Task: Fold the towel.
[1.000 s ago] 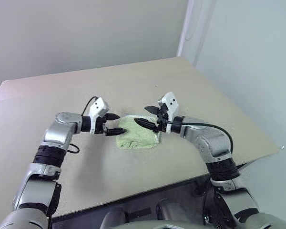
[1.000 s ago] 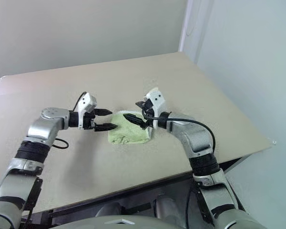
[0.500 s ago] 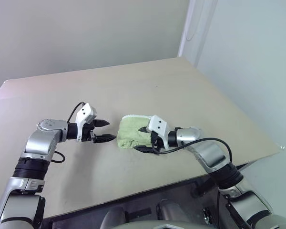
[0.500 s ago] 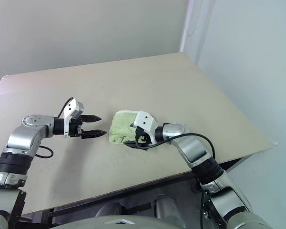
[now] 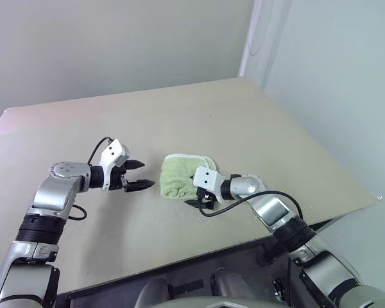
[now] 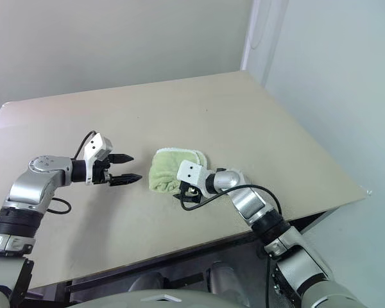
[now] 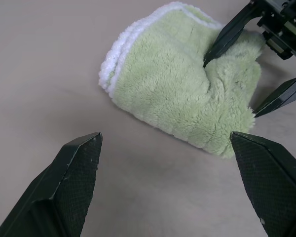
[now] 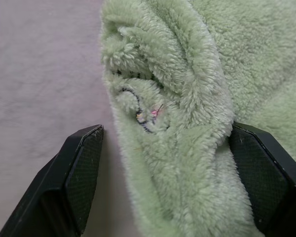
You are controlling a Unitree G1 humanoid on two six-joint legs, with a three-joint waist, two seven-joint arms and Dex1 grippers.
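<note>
The towel, light yellow-green terry with a white stitched edge, lies folded in a thick bundle near the middle of the table. My right gripper is low at the towel's near right end, open. One finger presses into the top of the pile and the other rests beside it; the left wrist view shows these fingers clearly. The right wrist view has the towel bulging between the wide jaws, with a small dark stitched mark on it. My left gripper hovers open to the left of the towel, apart from it.
The beige table's near edge runs below both arms, and its right edge drops off towards a pale wall. Black cables loop from both wrists over the tabletop.
My right gripper has dropped from above the towel to its near end and rolled, its fingers now around the pile. My left gripper has drawn back to the left, away from the towel.
</note>
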